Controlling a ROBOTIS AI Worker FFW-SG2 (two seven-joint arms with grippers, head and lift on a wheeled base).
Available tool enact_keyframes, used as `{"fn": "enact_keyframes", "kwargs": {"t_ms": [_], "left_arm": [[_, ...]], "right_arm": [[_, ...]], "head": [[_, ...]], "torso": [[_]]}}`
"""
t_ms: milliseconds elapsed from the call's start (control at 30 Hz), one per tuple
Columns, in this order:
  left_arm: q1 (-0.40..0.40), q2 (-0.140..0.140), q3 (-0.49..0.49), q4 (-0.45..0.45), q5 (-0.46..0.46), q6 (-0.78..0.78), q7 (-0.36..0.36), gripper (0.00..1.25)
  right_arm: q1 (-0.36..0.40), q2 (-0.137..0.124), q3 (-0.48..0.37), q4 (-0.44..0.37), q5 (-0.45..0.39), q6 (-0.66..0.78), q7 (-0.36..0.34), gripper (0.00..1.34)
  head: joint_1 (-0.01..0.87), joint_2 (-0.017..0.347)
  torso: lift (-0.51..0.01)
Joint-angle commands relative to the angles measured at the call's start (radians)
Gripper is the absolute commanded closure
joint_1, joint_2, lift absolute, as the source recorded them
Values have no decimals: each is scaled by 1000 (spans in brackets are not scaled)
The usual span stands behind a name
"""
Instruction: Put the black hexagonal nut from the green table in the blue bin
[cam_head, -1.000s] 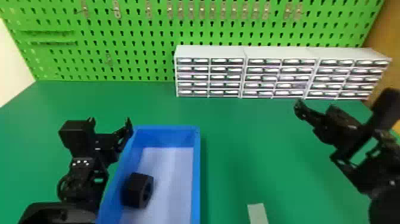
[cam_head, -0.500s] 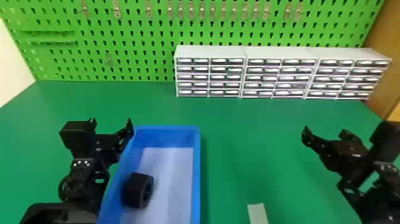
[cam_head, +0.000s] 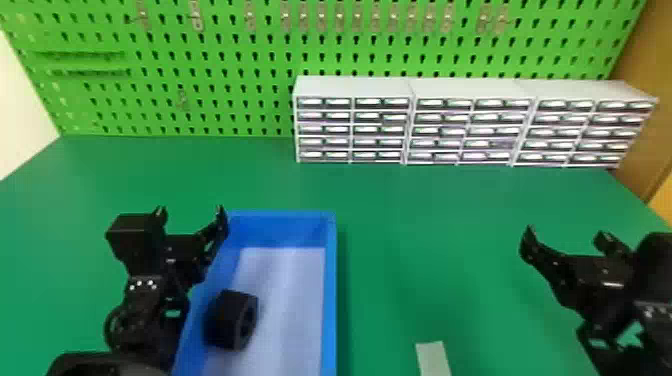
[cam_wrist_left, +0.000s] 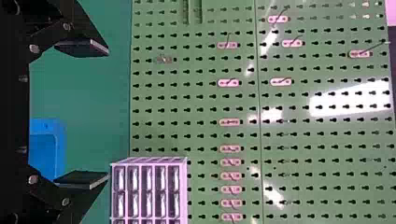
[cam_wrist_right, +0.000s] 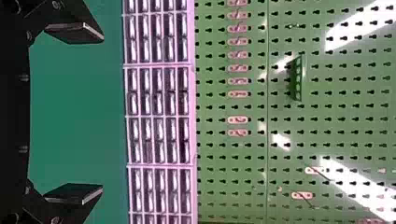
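Black hexagonal nut (cam_head: 232, 320) lies in the blue bin (cam_head: 330, 290), toward 8 o'clock on its pale floor, bore facing roughly 3; contact with the side wall cannot be told. Placement judged complete. Left gripper (cam_head: 190, 209), fingers apart, is near the rim at 10 o'clock: best lifted clear first, then eased toward 9, sparing rim and nut. Right gripper (cam_head: 565, 232), also spread, well off at 3; best kept there. Drawer cabinets (cam_head: 352, 129) at 1 o'clock, contents unreadable.
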Motion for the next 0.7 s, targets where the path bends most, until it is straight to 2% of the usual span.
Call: {"fn": "enact_keyframes", "kwargs": {"t_ms": [0,133,667], "left_arm": [[11,0,-11,1,5,-8,3,332],[14,2,-22,1,8,-8,3,332],[42,2,-28,-25,16,-9,3,332]], "right_arm": [[22,1,20,16,21,-54,-26,167],[16,1,27,39,22,-72,-29,167],[30,1,41,37,4,-81,-34,167]], "head": [[657,57],[657,57],[657,57]], "torso": [[-95],[-95],[-95]]}}
